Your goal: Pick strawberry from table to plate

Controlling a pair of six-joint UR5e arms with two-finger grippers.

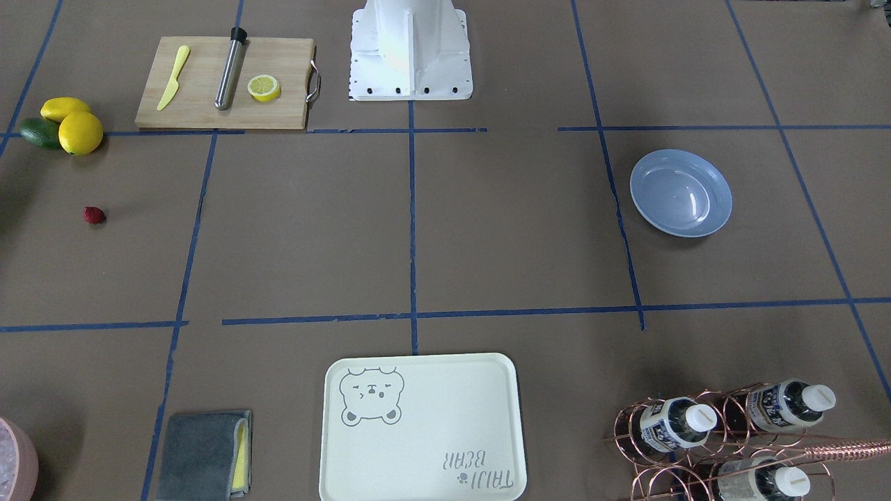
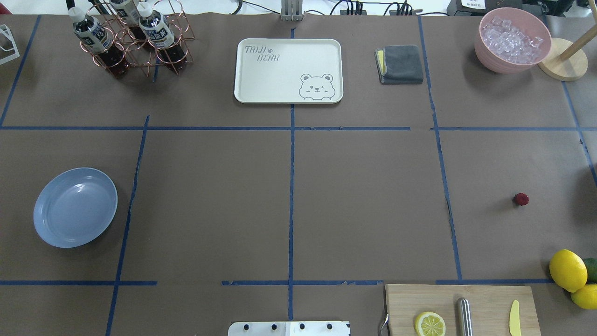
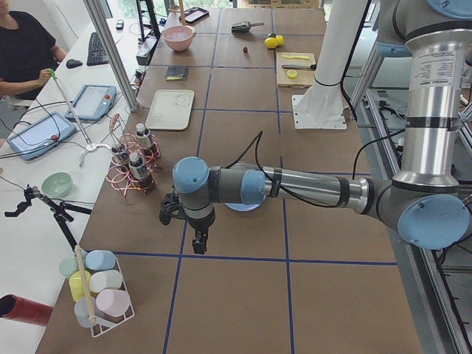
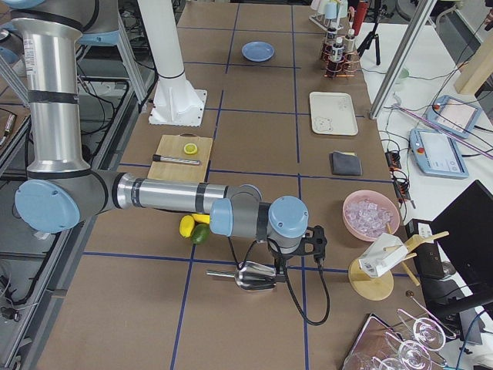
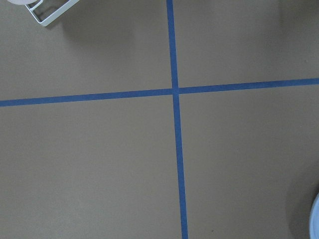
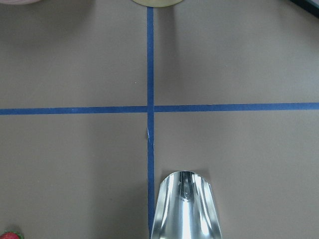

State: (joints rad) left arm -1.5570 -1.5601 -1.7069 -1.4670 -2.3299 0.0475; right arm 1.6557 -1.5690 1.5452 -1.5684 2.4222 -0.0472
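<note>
The strawberry (image 2: 521, 199) is a small dark red berry lying alone on the brown table (image 2: 364, 200), on the robot's right side; it is also seen as strawberry (image 1: 94, 215) and strawberry (image 6: 10, 235). The pale blue plate (image 2: 74, 206) sits empty on the robot's left side. My left gripper (image 3: 199, 243) hangs over the table just beside the plate (image 3: 240, 208), pointing down. My right gripper (image 4: 277, 266) hangs above a metal scoop (image 4: 250, 276), near the lemons. Both grippers show only in the side views, so I cannot tell if they are open or shut.
A wooden cutting board (image 1: 202, 104) carries a lemon half, a yellow knife and a steel rod. Two lemons (image 2: 567, 269) and an avocado (image 1: 38, 132) lie near the berry. A cream bear tray (image 2: 288, 41), grey cloth (image 2: 401, 63), bottle rack (image 2: 126, 42) and pink ice bowl (image 2: 485, 53) line the far side.
</note>
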